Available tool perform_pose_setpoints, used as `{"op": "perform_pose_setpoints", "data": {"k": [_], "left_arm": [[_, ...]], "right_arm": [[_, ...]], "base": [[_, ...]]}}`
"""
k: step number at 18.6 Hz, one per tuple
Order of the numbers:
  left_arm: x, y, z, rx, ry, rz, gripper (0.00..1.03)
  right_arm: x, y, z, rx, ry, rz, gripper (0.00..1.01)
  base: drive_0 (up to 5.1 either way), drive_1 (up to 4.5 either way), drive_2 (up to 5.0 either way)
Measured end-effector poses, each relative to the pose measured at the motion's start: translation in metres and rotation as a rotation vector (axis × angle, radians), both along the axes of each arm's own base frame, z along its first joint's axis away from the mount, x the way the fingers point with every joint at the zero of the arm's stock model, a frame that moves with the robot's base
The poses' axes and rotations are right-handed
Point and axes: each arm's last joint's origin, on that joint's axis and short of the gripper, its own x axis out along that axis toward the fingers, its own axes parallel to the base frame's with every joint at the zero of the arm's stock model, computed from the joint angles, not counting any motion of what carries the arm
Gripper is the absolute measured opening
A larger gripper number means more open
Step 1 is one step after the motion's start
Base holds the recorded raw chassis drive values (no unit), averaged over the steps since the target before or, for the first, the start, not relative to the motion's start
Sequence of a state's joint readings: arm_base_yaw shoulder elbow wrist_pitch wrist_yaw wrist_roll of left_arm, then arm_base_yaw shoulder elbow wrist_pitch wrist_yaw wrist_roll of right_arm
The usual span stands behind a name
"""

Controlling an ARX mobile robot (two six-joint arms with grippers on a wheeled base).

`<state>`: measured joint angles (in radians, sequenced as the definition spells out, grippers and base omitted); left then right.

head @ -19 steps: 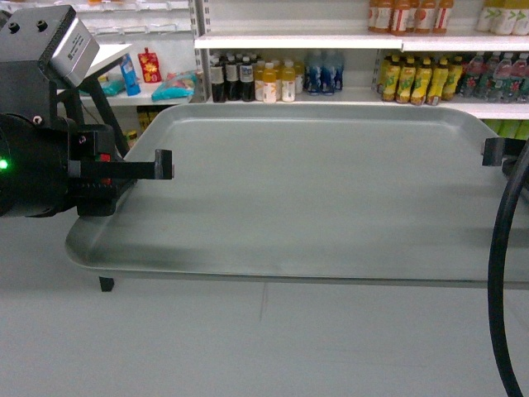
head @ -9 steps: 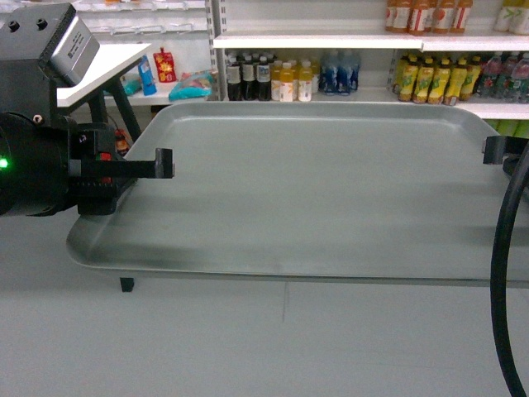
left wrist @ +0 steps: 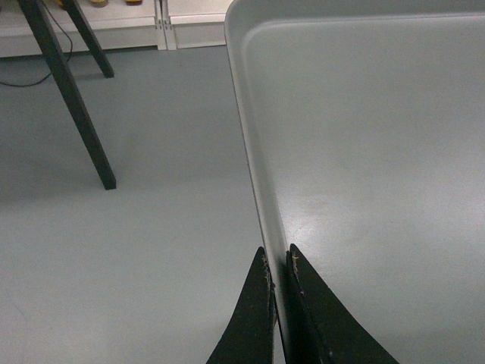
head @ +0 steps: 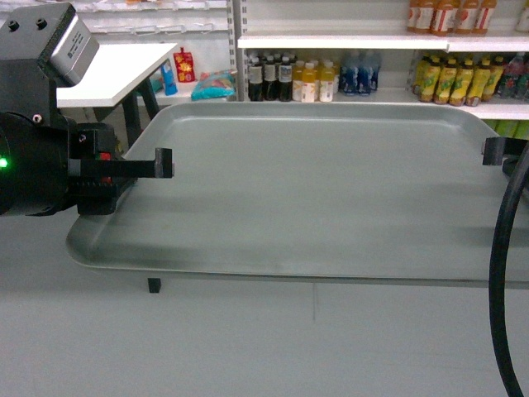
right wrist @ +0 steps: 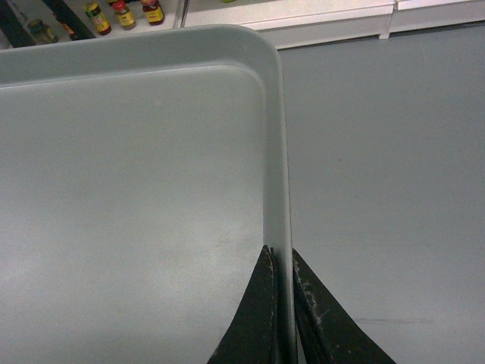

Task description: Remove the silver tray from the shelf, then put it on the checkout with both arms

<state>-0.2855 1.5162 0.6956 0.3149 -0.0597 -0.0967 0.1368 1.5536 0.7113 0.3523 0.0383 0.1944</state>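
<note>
Filling most of the head view, the silver tray point(head: 322, 194) hangs level in mid-air above the grey floor point(head: 248, 347), held at both short ends, well clear of the shelf point(head: 372, 41) across the top of the frame.

Left gripper point(head: 163, 164), mid-left of the head view: jaws closed on the tray's left rim. Left wrist view confirms it: the two black fingers point(left wrist: 254, 318) at bottom centre sit one each side of the thin rim, pinched tight, w/ the tray point(left wrist: 364, 152) filling the right half. Left arm point(head: 37, 165) comes in roughly horizontal from the left edge; green light on at far left, grey box point(head: 73, 45) on top at upper left.

Right gripper point(head: 494, 150), at the right edge of the head view, only partly in frame; one black finger shows over the right rim. Right wrist view is clearer: jaws closed on the rim at bottom centre, fingers point(right wrist: 261, 318) straddling it, tray point(right wrist: 129, 189) to the left, rounded corner near the top. Thick black cable point(head: 504, 273) curves down the right edge of the head view.

Further out: bottles point(head: 306, 78) in rows on the shelf in the upper centre & upper right. White table top point(head: 124, 70) at upper left on black angled legs point(left wrist: 72, 98); those legs also appear at upper left of the left wrist view.
</note>
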Motion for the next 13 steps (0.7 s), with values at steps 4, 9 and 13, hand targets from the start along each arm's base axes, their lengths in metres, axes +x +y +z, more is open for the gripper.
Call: {"op": "perform_pose_setpoints", "data": {"k": [4,9,13], "left_arm": [[-0.0001,-0.0002,0.0,0.0,0.0,-0.001,0.03],[-0.0001,0.0002,-0.0002,0.001,0.002,0.001,0.03],[-0.0002,0.0002,-0.0003,0.002,0.004,0.001,0.03]], "right_arm": [[0.0001,-0.0001,0.0001,0.0,-0.001,-0.001,0.03],[0.0,0.0001,-0.0002,0.0,0.002,0.0,0.03],[0.0,0.0001,-0.0002,0.0,0.001,0.0,0.03]], "base": [[-4.6,2.68,2.7],[-4.6,2.68,2.7],[-4.6,2.68,2.7]]}}
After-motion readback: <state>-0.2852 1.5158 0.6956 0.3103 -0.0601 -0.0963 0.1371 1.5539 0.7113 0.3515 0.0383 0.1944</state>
